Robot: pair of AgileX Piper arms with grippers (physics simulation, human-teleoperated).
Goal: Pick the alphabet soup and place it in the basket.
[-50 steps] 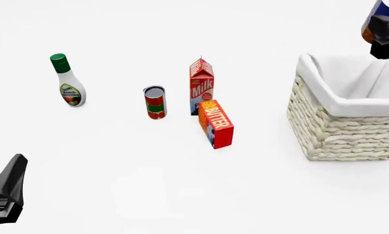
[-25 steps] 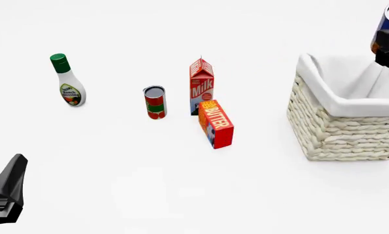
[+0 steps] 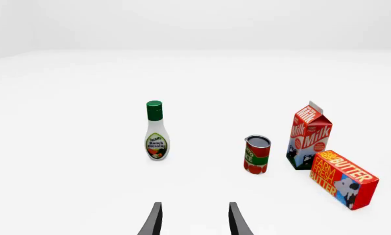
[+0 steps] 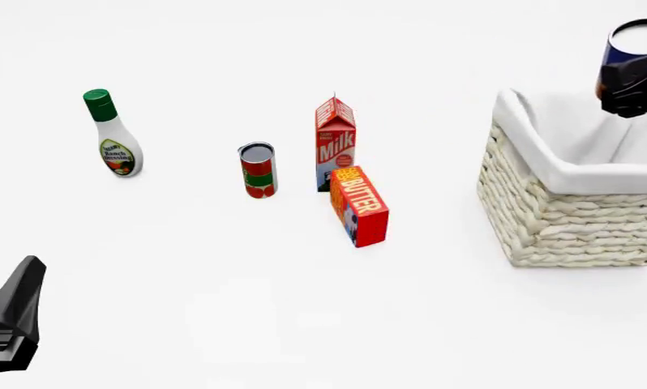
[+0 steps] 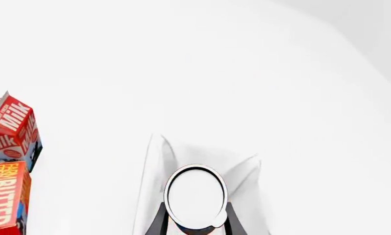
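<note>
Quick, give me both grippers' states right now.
Left gripper: open, holding nothing.
Right gripper: shut on the soup can, above the basket.

basket (image 4: 567, 219) open-topped, milk carton (image 4: 336, 144) well apart

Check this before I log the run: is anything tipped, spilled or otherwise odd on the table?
Nothing stands out. The green-capped white ranch dressing bottle, red-and-green can, red milk carton and orange butter box look undisturbed. The right gripper holds the blue-labelled alphabet soup can above the woven cream basket.
</note>
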